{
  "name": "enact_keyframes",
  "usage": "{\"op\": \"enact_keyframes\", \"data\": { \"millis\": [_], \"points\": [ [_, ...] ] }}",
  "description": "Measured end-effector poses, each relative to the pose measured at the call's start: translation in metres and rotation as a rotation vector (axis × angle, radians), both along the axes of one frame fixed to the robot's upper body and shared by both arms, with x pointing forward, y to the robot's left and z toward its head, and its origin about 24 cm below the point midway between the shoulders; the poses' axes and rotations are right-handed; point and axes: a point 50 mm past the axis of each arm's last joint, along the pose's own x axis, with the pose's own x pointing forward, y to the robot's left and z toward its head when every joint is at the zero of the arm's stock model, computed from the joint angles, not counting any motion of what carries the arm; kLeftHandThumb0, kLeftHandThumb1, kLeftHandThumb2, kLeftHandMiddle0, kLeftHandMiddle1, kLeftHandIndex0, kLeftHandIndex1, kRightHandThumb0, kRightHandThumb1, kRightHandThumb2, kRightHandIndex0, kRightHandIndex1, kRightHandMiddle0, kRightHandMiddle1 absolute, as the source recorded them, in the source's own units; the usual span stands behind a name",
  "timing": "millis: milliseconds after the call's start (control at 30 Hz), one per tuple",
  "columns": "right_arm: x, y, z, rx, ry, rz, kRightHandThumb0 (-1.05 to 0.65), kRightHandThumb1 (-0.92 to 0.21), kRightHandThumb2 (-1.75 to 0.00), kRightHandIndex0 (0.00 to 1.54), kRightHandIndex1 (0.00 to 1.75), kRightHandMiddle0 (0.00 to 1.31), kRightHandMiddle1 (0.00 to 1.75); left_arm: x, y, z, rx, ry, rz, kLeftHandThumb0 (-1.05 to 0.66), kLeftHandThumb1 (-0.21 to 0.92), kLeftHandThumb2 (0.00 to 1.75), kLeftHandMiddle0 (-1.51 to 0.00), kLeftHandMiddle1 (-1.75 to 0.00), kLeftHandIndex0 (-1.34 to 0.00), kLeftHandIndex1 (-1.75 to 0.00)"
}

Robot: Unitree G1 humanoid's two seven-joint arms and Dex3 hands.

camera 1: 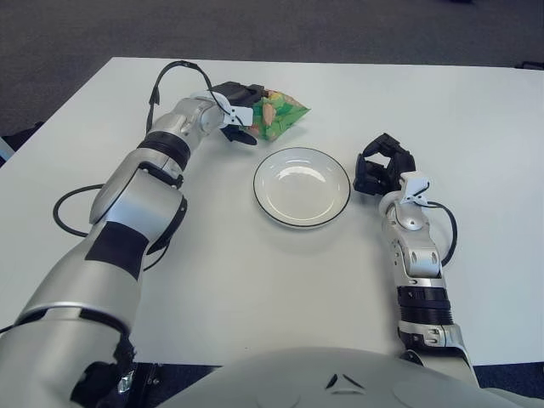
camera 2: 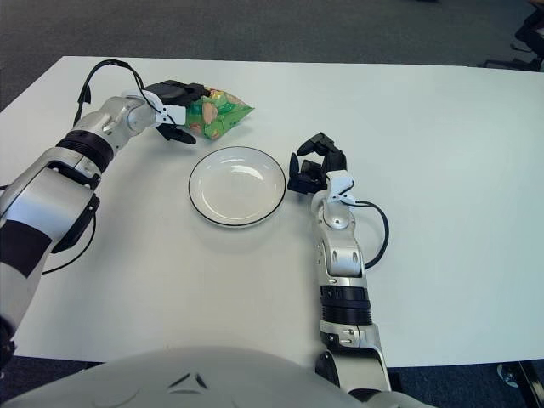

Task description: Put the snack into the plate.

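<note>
Fingers over the green crinkled plastic snack bag (camera 1: pixel 279 116) at upper centre, the left hand (camera 1: pixel 239 113) is open beyond the round white black-rimmed plate (camera 1: pixel 302 186); the right hand (camera 1: pixel 382 165) sits curled, holding nothing, just right of it.

- Table (camera 1: pixel 255 280): white top, smooth and matt, uniform, no visible grain.
- Plate (camera 1: pixel 302 186): white, ceramic by its look, glossy glaze with soft highlights in the well; thin dark line round the rim.
- Snack (camera 1: pixel 280 115): green printed bag, plastic film, shiny, creased.
- Left hand (camera 1: pixel 237 106): black matt plastic fingers with a white plastic piece at the wrist.
- Right hand (camera 1: pixel 382 166): black matt plastic, same finish.
- Arms (camera 1: pixel 136 191): silver shells with a satin metallic sheen, black matt bands at the joints.
- Cables (camera 1: pixel 68 212): black, rubber-like sheath, smooth.
- Floor (camera 1: pixel 255 25): dark grey carpet, rough woven texture.
</note>
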Motion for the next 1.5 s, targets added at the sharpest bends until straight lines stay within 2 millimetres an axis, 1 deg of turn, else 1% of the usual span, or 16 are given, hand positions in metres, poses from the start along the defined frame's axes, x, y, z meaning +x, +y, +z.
{"op": "enact_keyframes", "data": {
  "millis": [133,200,367,467,567,700,900,1000,1067,1167,1333,1500],
  "points": [
    [0.000,0.000,0.000,0.000,0.000,0.001,-0.51,-0.25,-1.40,1.30,1.75,0.67,1.75,-0.002,0.003,0.000,0.005,-0.001,-0.031,-0.97,0.58,0.57,-0.01,-0.50,0.00,-0.57],
    [0.000,0.000,0.000,0.000,0.000,0.001,-0.51,-0.25,-1.40,1.30,1.75,0.67,1.75,-0.004,0.005,0.001,0.012,-0.001,-0.049,-0.97,0.59,0.57,0.00,-0.57,0.00,-0.58],
    [0.000,0.001,0.000,-0.001,-0.001,0.003,-0.51,-0.25,-1.40,1.30,1.75,0.67,1.75,-0.008,0.014,0.006,0.049,0.009,-0.104,-0.96,0.59,0.57,0.00,-0.62,0.00,-0.60],
    [0.000,0.002,0.000,-0.002,-0.003,0.008,-0.51,-0.25,-1.40,1.30,1.75,0.67,1.75,-0.017,0.026,0.011,0.067,0.021,-0.166,-0.93,0.59,0.57,0.00,-0.60,0.00,-0.60],
    [-0.001,0.001,-0.001,-0.002,-0.001,0.007,-0.51,-0.25,-1.40,1.30,1.75,0.67,1.75,-0.026,0.039,0.014,0.072,0.031,-0.202,-0.86,0.59,0.60,0.00,-0.49,0.00,-0.55],
    [-0.001,0.001,-0.001,-0.002,-0.004,0.012,-0.51,-0.25,-1.40,1.30,1.75,0.67,1.75,-0.040,0.059,0.011,0.061,0.048,-0.206,-0.80,0.54,0.67,0.00,-0.39,0.00,-0.53],
    [-0.003,0.001,-0.003,-0.003,-0.002,0.016,-0.51,-0.25,-1.40,1.29,1.75,0.67,1.75,-0.057,0.081,0.003,0.067,0.054,-0.190,-0.76,0.50,0.73,0.00,-0.32,0.00,-0.54],
    [-0.003,0.000,-0.004,-0.004,-0.001,0.017,-0.51,-0.25,-1.39,1.28,1.75,0.67,1.75,-0.069,0.090,0.006,0.060,0.045,-0.197,-0.74,0.47,0.76,0.00,-0.29,0.00,-0.57],
    [-0.003,0.000,-0.004,-0.005,0.001,0.017,-0.51,-0.26,-1.39,1.28,1.75,0.66,1.75,-0.077,0.094,0.009,0.057,0.039,-0.207,-0.74,0.48,0.77,-0.01,-0.28,0.00,-0.57],
    [-0.004,-0.001,-0.006,-0.008,0.008,0.014,-0.50,-0.26,-1.39,1.28,1.75,0.66,1.75,-0.085,0.098,0.015,0.057,0.033,-0.211,-0.78,0.52,0.75,-0.02,-0.28,0.00,-0.56],
    [-0.004,-0.003,-0.009,-0.012,0.020,0.009,-0.50,-0.26,-1.39,1.28,1.75,0.66,1.75,-0.091,0.098,0.026,0.052,-0.002,-0.211,-0.82,0.60,0.68,-0.05,-0.28,0.00,-0.55],
    [-0.003,-0.003,-0.010,-0.013,0.026,0.010,-0.50,-0.26,-1.39,1.29,1.75,0.66,1.75,-0.093,0.094,0.033,0.045,-0.039,-0.231,-0.83,0.64,0.64,-0.06,-0.28,0.00,-0.52]
  ]
}}
